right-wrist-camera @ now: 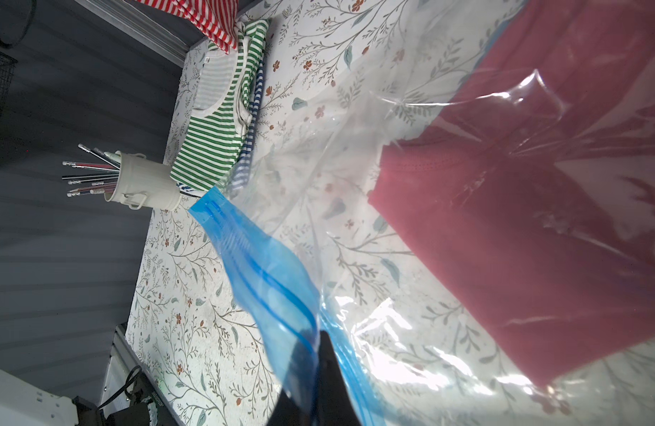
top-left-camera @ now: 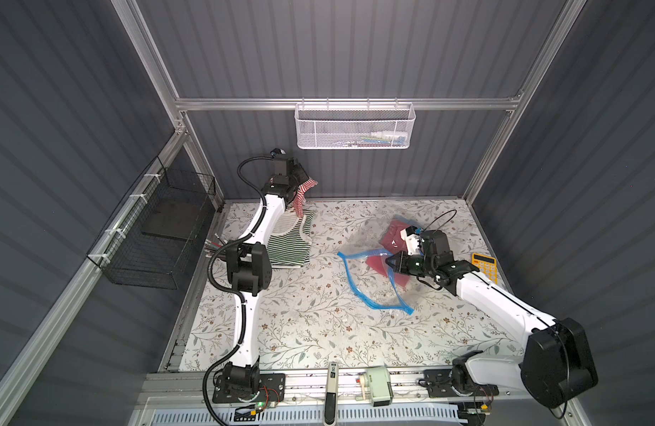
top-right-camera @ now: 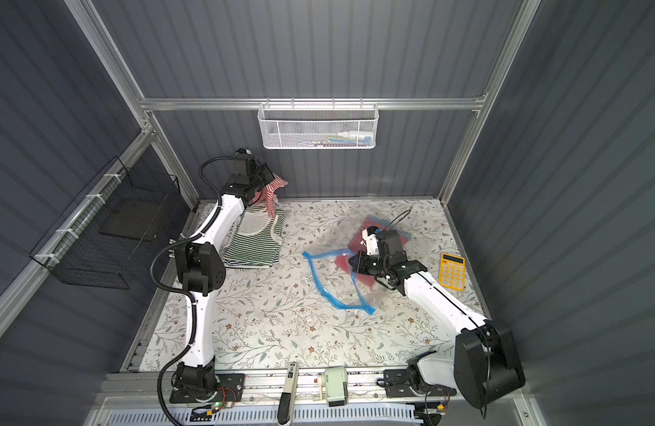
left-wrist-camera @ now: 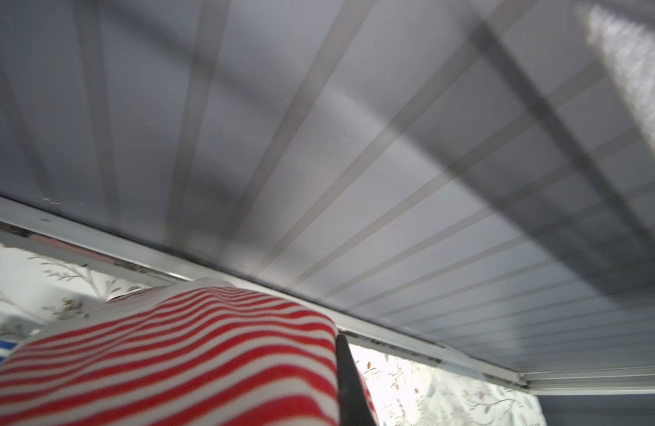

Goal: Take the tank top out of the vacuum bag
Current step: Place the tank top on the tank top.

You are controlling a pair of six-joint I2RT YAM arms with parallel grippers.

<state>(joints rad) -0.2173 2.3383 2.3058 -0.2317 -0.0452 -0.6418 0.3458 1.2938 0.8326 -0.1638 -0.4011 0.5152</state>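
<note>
The vacuum bag (top-left-camera: 370, 236) lies crumpled at the table's right, its blue zip strip (top-left-camera: 370, 298) curling toward the front. Dark red folded clothes (top-left-camera: 396, 230) show through the clear plastic (right-wrist-camera: 521, 239). My right gripper (top-left-camera: 390, 262) is shut on the blue zip strip (right-wrist-camera: 259, 265), holding that edge off the table. At the back left, my left gripper (top-left-camera: 305, 180) is raised near the wall and shut on a red-and-white striped tank top (top-left-camera: 304, 195), which hangs down from it (left-wrist-camera: 189, 354). Only one dark finger (left-wrist-camera: 346, 369) shows beside the cloth.
A green-striped top (top-left-camera: 290, 239) lies on a folded pile below the left gripper. A white pencil cup (right-wrist-camera: 145, 182) stands beside it at the left edge. A yellow calculator (top-left-camera: 485, 266) sits at the right edge. A white mesh basket (top-left-camera: 355, 127) hangs on the back wall, and a black wire basket (top-left-camera: 152, 236) on the left wall.
</note>
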